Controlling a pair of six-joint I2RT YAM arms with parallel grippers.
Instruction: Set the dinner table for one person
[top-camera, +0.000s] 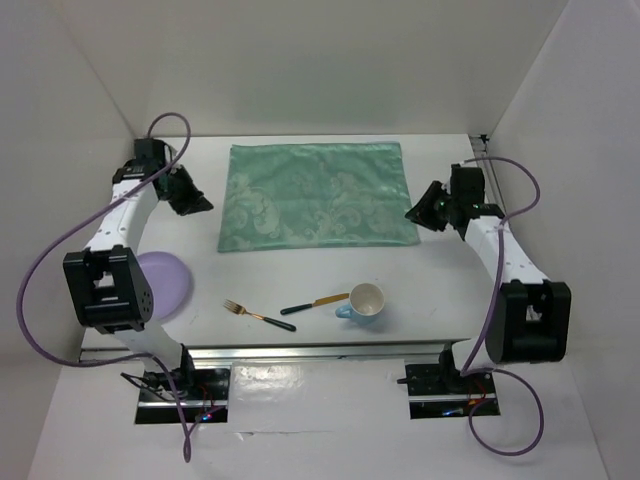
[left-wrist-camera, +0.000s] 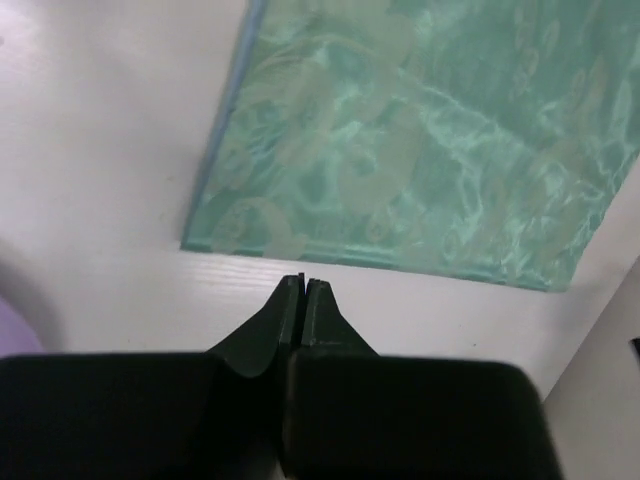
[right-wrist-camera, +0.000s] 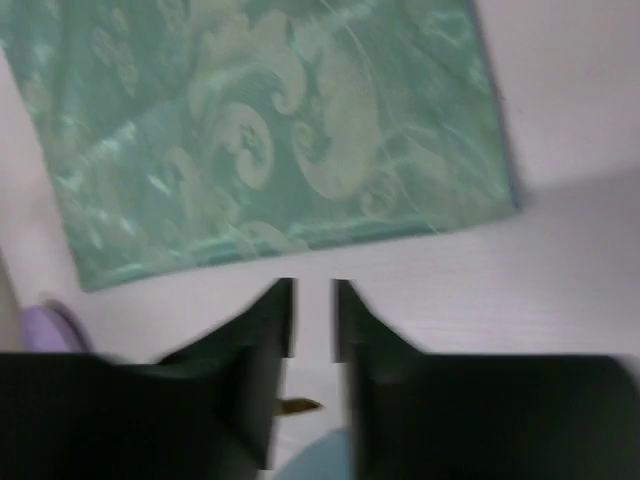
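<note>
Table (top-camera: 440, 290) is the one thing here not to be picked up. It is a broad, stiff white slab that fills the floor of the enclosure and carries everything, so it needs no hold, and its smooth face probably lets light pieces slide.

The holds belong to what lies on it. The teal mat (top-camera: 315, 195) looks limp and thin, best pinched at a corner or edge. The purple plate (top-camera: 165, 280), partly hidden by the left arm, seems rigid and wants a rim grip. The fork (top-camera: 258, 316) and knife (top-camera: 315, 303) are slim, flat and likely slippery. The cup (top-camera: 364, 302) looks breakable and offers its rim or handle.

The left end effector (top-camera: 200, 203) has its fingers pressed together on nothing, above bare table just beside the mat's near-left corner. The right end effector (top-camera: 415, 213) has its fingers slightly apart and empty, over the table just beside the mat's near-right corner. Neither touches the surface.
</note>
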